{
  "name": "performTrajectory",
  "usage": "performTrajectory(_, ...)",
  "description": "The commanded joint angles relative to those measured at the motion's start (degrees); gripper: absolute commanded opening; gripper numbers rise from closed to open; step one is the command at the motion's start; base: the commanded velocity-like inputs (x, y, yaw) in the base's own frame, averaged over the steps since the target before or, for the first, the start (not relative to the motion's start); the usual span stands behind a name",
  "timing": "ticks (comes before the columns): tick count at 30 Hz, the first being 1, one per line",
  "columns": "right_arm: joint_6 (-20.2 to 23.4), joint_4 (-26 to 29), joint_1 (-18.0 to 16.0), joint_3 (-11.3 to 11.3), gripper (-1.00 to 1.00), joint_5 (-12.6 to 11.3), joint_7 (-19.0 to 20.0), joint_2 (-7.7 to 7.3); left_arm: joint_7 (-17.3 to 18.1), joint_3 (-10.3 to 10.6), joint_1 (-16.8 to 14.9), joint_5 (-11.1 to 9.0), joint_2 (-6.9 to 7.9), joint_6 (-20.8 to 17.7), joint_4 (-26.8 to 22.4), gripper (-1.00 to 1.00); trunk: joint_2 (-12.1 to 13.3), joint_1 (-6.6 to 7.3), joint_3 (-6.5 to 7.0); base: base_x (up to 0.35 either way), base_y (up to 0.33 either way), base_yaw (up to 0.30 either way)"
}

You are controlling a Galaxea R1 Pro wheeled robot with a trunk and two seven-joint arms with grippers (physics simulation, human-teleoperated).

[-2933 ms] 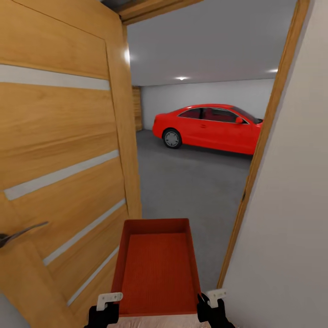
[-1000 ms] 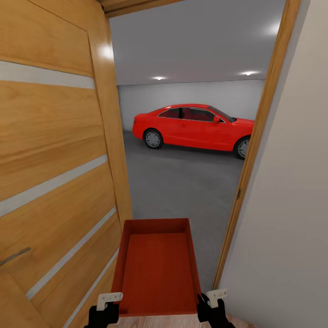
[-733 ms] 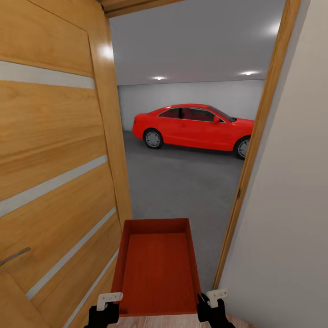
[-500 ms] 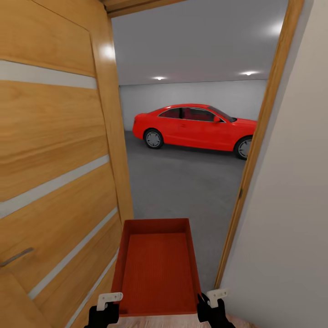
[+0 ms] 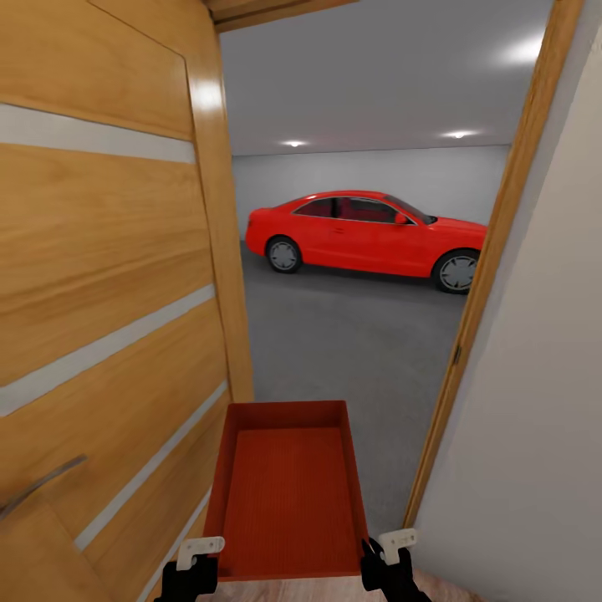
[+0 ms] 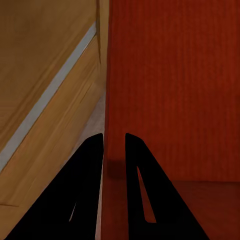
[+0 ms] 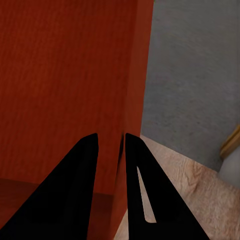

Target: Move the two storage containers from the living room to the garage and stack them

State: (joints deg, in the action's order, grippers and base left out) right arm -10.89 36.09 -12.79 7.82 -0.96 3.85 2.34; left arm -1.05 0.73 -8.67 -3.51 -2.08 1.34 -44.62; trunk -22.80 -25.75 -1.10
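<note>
I hold one orange-red storage container (image 5: 288, 493) level in front of me, low in the head view. My left gripper (image 5: 201, 558) is shut on its left wall and my right gripper (image 5: 386, 552) on its right wall. In the left wrist view the black fingers (image 6: 142, 185) pinch the thin wall of the storage container (image 6: 175, 85). The right wrist view shows the same pinch by my right gripper (image 7: 111, 142) on the storage container (image 7: 65, 85). Through the doorway lies the garage with its dark grey floor (image 5: 351, 343) and pale grey walls.
The open wooden plank door (image 5: 109, 293) stands close on my left with its lever handle (image 5: 38, 487). A wooden door frame (image 5: 493, 259) and a pale wall (image 5: 543, 376) close in on the right. A red car (image 5: 368, 234) is parked at the far side of the garage.
The view has shifted: the doorway and car now sit further right and the door handle shows at about the same height, so the camera has moved. The container stays gripped the same way by both grippers.
</note>
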Motion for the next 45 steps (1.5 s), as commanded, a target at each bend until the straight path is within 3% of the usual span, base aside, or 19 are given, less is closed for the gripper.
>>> performTrajectory(1,-0.14,-0.05,-0.04,-0.09,-1.0,-0.18,0.46,0.12,-0.18,1.64,-0.03,-0.27,-1.88,0.15,-0.02,-1.0,-0.12,-0.03,-0.11,0.0,0.004,-0.144)
performTrajectory(23,-0.01,-0.05,-0.04,-0.09,-1.0,-0.18,0.46,0.12,-0.18,1.64,-0.03,-0.27,-1.88,0.15,-0.02,-1.0,-0.12,-0.03,-0.11,0.0,0.0,-0.259)
performTrajectory(29,-0.01,-0.05,-0.04,-0.09,-1.0,-0.11,0.46,0.12,-0.17,1.64,-0.03,-0.27,-1.8,0.06,-0.01,-1.0,-0.12,-0.03,-0.11,0.092,0.032,-0.037)
performTrajectory(45,-0.05,-0.05,-0.04,-0.04,-1.0,-0.09,0.46,0.12,-0.18,1.64,-0.03,-0.27,-1.79,0.06,-0.03,-1.0,-0.12,-0.03,-0.11,0.31,0.047,-0.001)
